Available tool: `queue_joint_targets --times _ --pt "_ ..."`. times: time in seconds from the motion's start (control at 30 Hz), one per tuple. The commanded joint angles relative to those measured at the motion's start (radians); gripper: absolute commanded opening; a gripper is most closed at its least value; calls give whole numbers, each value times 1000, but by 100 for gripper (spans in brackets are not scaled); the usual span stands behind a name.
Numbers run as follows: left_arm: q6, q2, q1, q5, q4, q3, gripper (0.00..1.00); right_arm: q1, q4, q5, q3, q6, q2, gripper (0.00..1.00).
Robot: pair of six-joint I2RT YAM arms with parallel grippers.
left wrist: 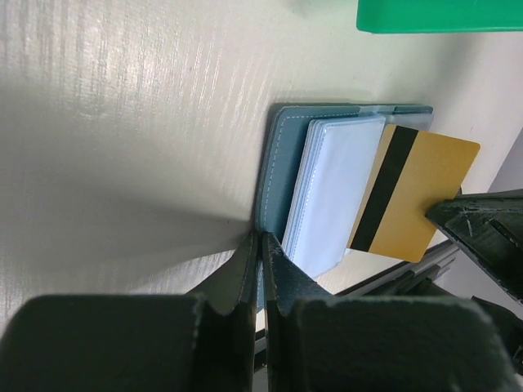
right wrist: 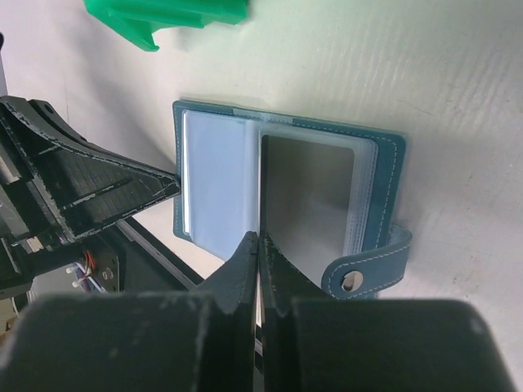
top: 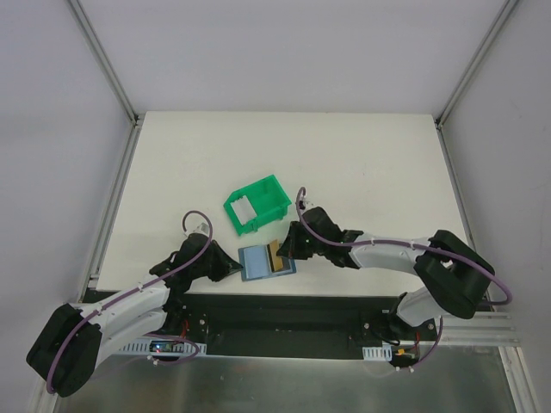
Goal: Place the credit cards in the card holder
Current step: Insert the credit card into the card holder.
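**Card holder [top: 256, 262], teal, lying open on white table [top: 362, 172], a gripper at each side**

Top view: green bin [top: 256, 203] just behind the holder, not touching it. Bare table lies beyond the holder and to both sides, with the table's front edge close to the holder's near side. Left gripper [top: 232, 268] at its left edge, right gripper [top: 290, 249] at its right.
Left wrist view: left fingers pinched tight on the holder's cover edge. Pale clear sleeves inside. Gold card [left wrist: 429, 192], black-striped, lies slanted over the right half and overhangs it.
Right wrist view: right fingers closed tight on the gold card's edge. Snap strap [right wrist: 359, 273] hangs off the holder's corner.
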Motion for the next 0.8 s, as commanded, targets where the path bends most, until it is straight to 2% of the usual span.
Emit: queue_joint_targets --times 0.0,0.37,0.77 --pt "27 -4 11 14 -21 -5 0 -11 92 -61 -4 23 33 0" --pt "31 0 11 11 -21 -1 0 -19 169 -111 -30 69 82 0" --pt "28 -3 11 11 -21 -5 0 -44 207 -114 -64 82 33 0"
